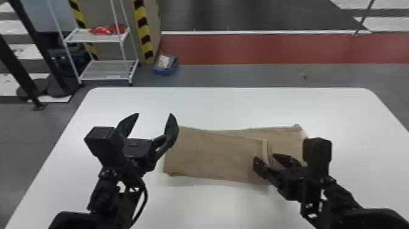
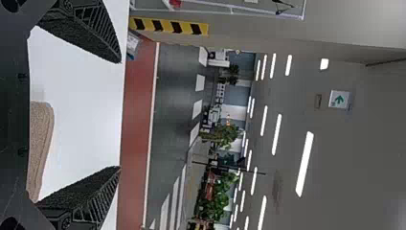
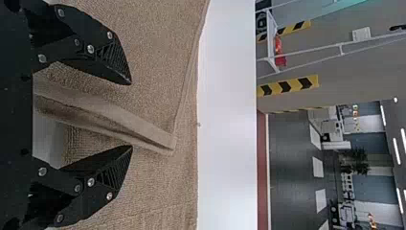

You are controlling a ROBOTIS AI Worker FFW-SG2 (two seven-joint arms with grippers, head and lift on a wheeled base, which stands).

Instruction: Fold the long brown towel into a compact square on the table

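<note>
Lying folded on the white table (image 1: 210,103), the brown towel (image 1: 213,152) sat near the middle, its long side running from nine o'clock to three. Taken from the towel's centre as the head view showed it, a raised ridge of cloth (image 1: 264,149) stood toward three o'clock, and a lower layer reached past it to the end at two and three o'clock.

The left gripper (image 1: 154,114) was at ten o'clock, just beyond that end of the towel, its jaws wide apart. In the left wrist view, a rounded edge of the towel showed between the fingers, close in to the palm.

The right gripper (image 1: 265,157) was over the towel between three and four o'clock. In the right wrist view its jaws stood apart too, one on each side of the ridge, with space around the cloth; the fingertips may have been brushing the layer beneath, though the angle made that hard to judge.

On the floor beyond the table, a blue bin (image 1: 166,72) sat at eleven o'clock and a white shelf rack (image 1: 83,38) between ten and eleven.
</note>
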